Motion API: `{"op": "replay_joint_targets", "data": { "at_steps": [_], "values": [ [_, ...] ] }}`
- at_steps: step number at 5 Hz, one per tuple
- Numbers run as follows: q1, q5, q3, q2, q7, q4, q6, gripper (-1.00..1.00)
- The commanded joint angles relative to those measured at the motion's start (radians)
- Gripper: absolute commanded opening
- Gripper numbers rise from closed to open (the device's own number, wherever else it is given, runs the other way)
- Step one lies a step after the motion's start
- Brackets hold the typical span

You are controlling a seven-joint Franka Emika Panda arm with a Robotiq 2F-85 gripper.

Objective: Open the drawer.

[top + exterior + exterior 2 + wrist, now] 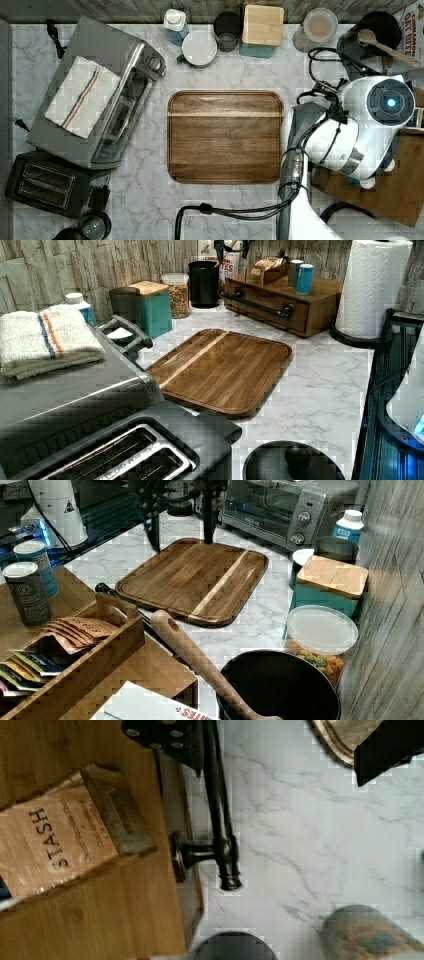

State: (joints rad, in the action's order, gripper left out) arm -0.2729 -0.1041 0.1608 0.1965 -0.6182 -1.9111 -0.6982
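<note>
Black jaws (280,742) stand wide apart, one finger (167,737) over the drawer's bar handle (220,815), the other out above the marble tabletop (320,845). Just behind the handle sits the closed bamboo drawer (262,305), with tea packets (50,842) on the box further back.

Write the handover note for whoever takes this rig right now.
End effector: above the drawer handle in the wrist view, fingers still well above the bar, not closed on it.
Drawer: front of the bamboo box at the back right in the left view, behind the wooden tray; it looks shut.
Under way: approach to the handle.
Left: close on the bar, pull the drawer out over the marble counter.
</note>
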Motion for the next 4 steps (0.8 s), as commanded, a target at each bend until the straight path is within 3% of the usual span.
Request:
{"op": "replay_joint_targets", "data": {
  "at_steps": [1,3,4],
  "values": [
    [0.014,-0.039,-0.030,0.108,-0.087,0.029,0.033,1.00],
    [0.048,-0.141,0.019,0.202,-0.059,0.134,0.128,1.00],
    [0.061,-0.202,0.049,0.182,-0.001,0.119,0.143,1.00]
  ]
}}
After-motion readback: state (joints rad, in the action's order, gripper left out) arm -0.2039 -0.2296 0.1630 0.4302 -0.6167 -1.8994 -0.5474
